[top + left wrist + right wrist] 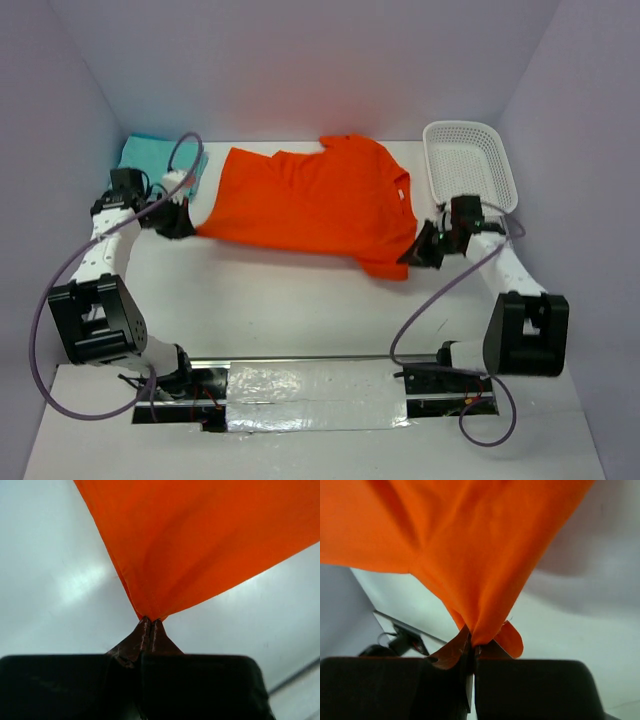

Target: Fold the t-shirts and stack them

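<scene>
Orange t-shirt [310,200] stretches between left arm [112,245] and right arm [492,258], jaws pinching it.

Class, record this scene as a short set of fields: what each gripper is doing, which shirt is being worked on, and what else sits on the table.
Left gripper: shut on the left end of the bright orange cloth t-shirt
Right gripper: shut on the same shirt's right end
Shirt state: unfolded, stretched across the white table
Teal cloth: far left corner
White plastic mesh basket: far right corner
</scene>
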Available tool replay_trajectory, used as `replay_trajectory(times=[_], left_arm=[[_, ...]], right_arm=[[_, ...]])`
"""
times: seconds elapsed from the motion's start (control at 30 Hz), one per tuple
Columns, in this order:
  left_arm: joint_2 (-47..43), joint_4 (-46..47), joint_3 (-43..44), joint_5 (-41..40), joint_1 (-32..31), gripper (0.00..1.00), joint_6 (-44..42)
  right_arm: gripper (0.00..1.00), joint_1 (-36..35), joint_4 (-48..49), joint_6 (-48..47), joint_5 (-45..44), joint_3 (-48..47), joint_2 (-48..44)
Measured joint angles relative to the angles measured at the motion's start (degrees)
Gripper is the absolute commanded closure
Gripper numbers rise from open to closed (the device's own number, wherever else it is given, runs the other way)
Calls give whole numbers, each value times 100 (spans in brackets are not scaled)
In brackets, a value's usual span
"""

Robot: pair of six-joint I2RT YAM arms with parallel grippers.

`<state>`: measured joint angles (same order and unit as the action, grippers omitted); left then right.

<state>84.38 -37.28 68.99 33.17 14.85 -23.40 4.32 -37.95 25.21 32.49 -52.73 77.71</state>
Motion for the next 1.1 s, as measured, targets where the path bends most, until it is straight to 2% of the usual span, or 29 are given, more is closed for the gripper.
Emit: replay_trajectory(times=[0.13,0.27,0.5,0.63,0.67,0.73,0.8,0.97,1.03,1.07,1.1], left_arm=[[-302,-743,-898,-549,216,100,-645],[-483,-1303,-1290,-1132,306,100,-1001],[-758,-1875,-1644,-1665,310,100,-1257],[-651,-2107,-1102,-1528,308,100,-1158],[-527,-2120,-787,-1451,308,100,-1071],[26,-2197,323,-1276,264,100,-730],[914,-2127,2009,-1117,153,100,-378],[3174,-1237,6669,-859,-87,100,623],[3265,-778,7145,-826,-114,100,868],[2994,-461,6865,-774,-111,100,938],[2601,-81,6266,-761,-107,100,986]], right_arm=[[100,-146,210,59,-39,1582,-903],[100,-192,363,188,-66,2594,-1362],[100,-192,564,428,-85,2905,-1729],[100,-195,575,514,-4,2518,-1335],[100,-197,494,501,20,2175,-1038],[100,-221,57,468,70,826,-107],[100,-275,-79,376,116,-944,944],[100,-358,-872,334,118,-6151,3449],[100,-363,-1196,398,87,-7928,4081],[100,-361,-1075,413,72,-8290,4142],[100,-363,-927,437,66,-8111,3838]])
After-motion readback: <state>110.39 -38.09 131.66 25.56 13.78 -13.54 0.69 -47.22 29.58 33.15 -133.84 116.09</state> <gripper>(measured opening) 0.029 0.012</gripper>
